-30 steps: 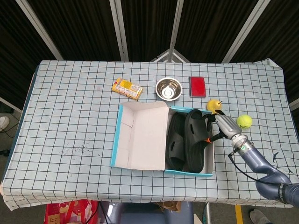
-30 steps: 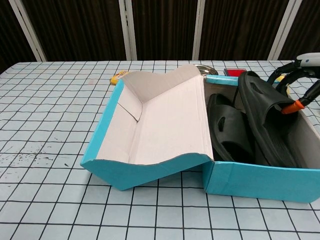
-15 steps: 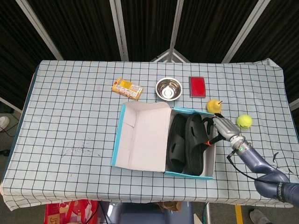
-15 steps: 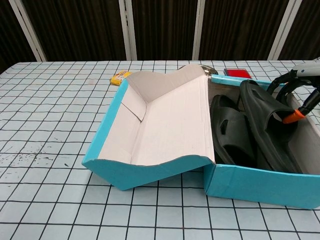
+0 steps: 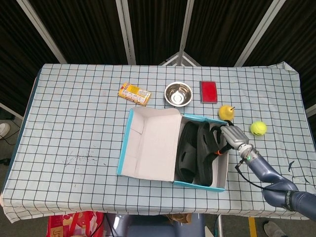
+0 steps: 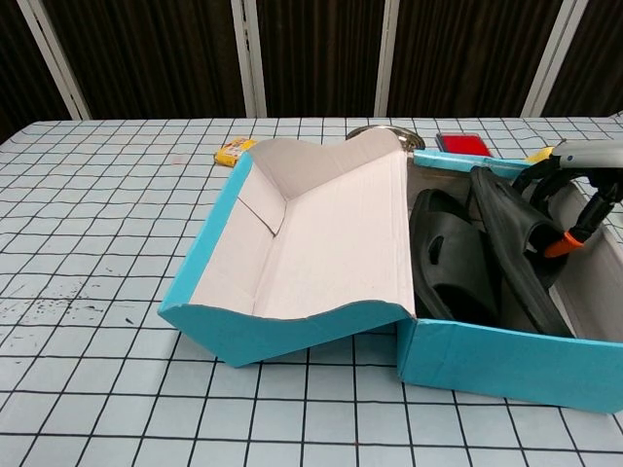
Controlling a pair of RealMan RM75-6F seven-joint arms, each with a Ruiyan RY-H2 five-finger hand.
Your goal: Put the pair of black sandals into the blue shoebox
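- My right hand point(image 5: 233, 135) is at the right wall of the blue shoebox point(image 5: 126, 143), with its fingers reaching over the rim and curled on the strap of the right sandal point(image 5: 207, 154). I judge it is grasping that sandal; the chest view shows dark fingers and an orange-tipped one against the strap.
- My left hand appears in neither view.
- The right sandal sits inside the box but not flat: it leans on its edge, tilted up toward the right wall where my hand has it.
- The left sandal point(image 5: 186, 153) lies in the box just beside it, touching it, sole down as far as I can tell.
- Progress: both sandals are within the box walls, so the placing is nearly done. Remaining, in my judgement: settle the tilted sandal flat, let go, and draw my hand clear.
- Orientation: both sandals run lengthwise along the box, long axis from the far edge of the table point(image 5: 74, 98) toward the near edge. Which end is the toe I cannot tell.
- The lid point(image 5: 153, 144) lies open to the left of the sandal compartment.
- Beyond the box: a yellow fruit point(image 5: 226, 111) and a tennis ball point(image 5: 258, 128) near my hand, a steel bowl point(image 5: 177, 93), a red card point(image 5: 208, 91) and a yellow packet point(image 5: 135, 93) further back.
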